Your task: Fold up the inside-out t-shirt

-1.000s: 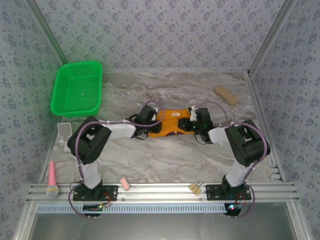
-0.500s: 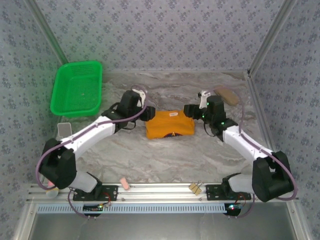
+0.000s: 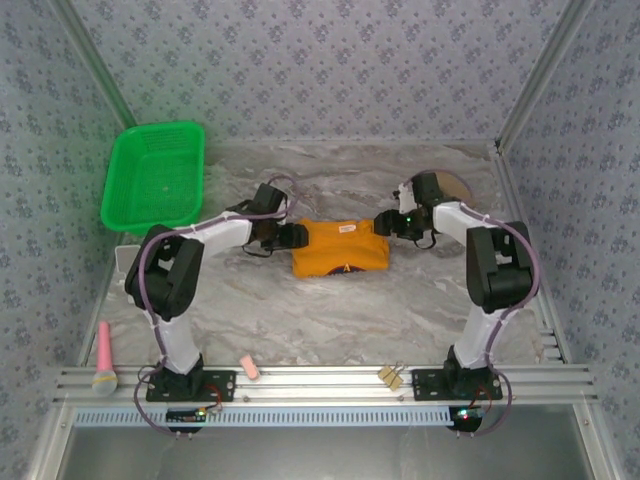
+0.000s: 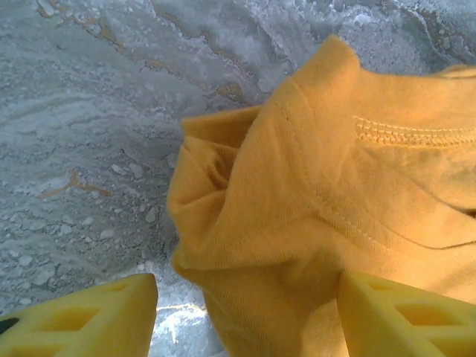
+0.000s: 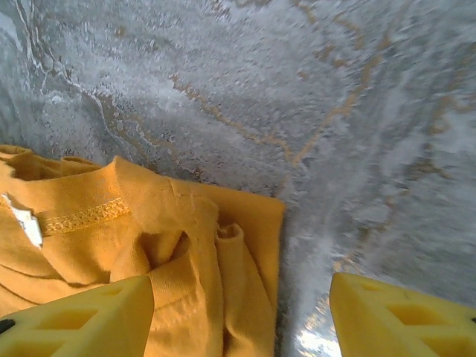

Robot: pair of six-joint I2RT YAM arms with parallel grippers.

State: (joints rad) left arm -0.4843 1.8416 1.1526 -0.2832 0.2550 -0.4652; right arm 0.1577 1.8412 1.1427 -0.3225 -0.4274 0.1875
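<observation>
The inside-out t-shirt (image 3: 340, 248) lies in a compact orange-yellow bundle at the middle of the table, with its small white neck tag (image 3: 347, 228) facing up. My left gripper (image 3: 293, 237) sits at the bundle's left end and is open. In the left wrist view the t-shirt (image 4: 320, 193) bulges between my left gripper's (image 4: 245, 320) spread yellow fingers (image 4: 89, 316), with table showing beside one of them. My right gripper (image 3: 385, 225) is open at the right end. In the right wrist view the t-shirt's (image 5: 186, 260) layered edge lies inside my right gripper (image 5: 242, 320), and the tag (image 5: 26, 223) shows at the left.
A green basket (image 3: 155, 177) stands at the back left. A tan object (image 3: 458, 186) lies at the back right behind the right arm. Along the near rail are a pink microphone (image 3: 103, 357), a pink eraser (image 3: 249, 368) and binder clips (image 3: 390, 376). A white stand (image 3: 125, 262) sits at the left.
Both grippers have opened and let go of the shirt, which still lies as a bundle. The arms swung out from over it to its left and right ends.
</observation>
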